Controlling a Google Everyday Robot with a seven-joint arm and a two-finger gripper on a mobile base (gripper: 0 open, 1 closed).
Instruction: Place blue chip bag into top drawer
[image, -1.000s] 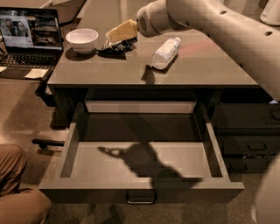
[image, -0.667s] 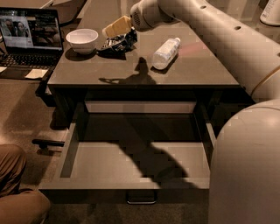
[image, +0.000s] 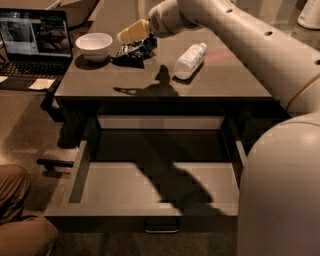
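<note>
Blue chip bag (image: 131, 51): crumpled on the table (image: 100, 80), well short of the far edge, between the white bowl (image: 94, 44) by the left edge and the clear bottle (image: 190, 61) lying on its side nearer the right edge. Not yet lifted, by the look of it. Gripper (image: 131, 34) poised right over the bag's far side, slanted down toward the left, probably lined up to pinch the foil from above. Not touching, nothing held. How wide the claw stands: cannot tell. Top drawer (image: 155, 185) pulled well out below the near edge, flat grey bottom showing, handle (image: 161, 229) at front centre. Open, presumably, so as to take the bag straight from above. Laptop (image: 35, 40) off beyond the left edge.
</note>
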